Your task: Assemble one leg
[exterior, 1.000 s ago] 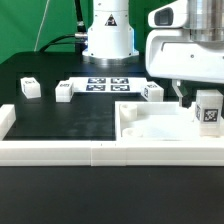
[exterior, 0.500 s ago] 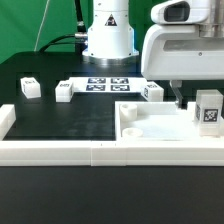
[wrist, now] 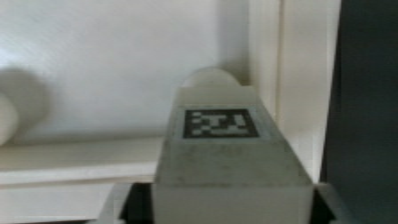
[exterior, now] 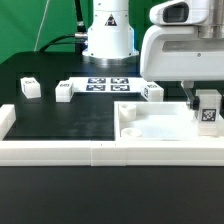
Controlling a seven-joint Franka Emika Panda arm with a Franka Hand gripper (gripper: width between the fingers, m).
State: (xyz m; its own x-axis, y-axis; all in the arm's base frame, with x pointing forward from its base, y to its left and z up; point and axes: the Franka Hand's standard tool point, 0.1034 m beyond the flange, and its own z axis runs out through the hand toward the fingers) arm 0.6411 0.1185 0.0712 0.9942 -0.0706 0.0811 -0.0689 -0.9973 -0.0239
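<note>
My gripper (exterior: 204, 100) is shut on a leg (exterior: 208, 111), a small white block with a black-and-white tag. It holds the leg upright at the near right corner of the large white body (exterior: 150, 125) in the exterior view. In the wrist view the leg (wrist: 222, 140) fills the middle between the dark fingers (wrist: 143, 205), pointing down at the body's recess (wrist: 107, 110); my gripper (wrist: 224, 205) clamps its upper end. Whether the leg touches the body, I cannot tell. Three more legs lie on the black mat: (exterior: 29, 88), (exterior: 64, 91), (exterior: 153, 92).
The marker board (exterior: 108, 84) lies behind the legs, in front of the arm's base (exterior: 108, 40). A white rail (exterior: 90, 151) runs along the front edge of the mat, with a short wall (exterior: 6, 122) at the exterior view's left.
My gripper has closed on the leg at the body's right corner. The loose legs and the body have not moved.
</note>
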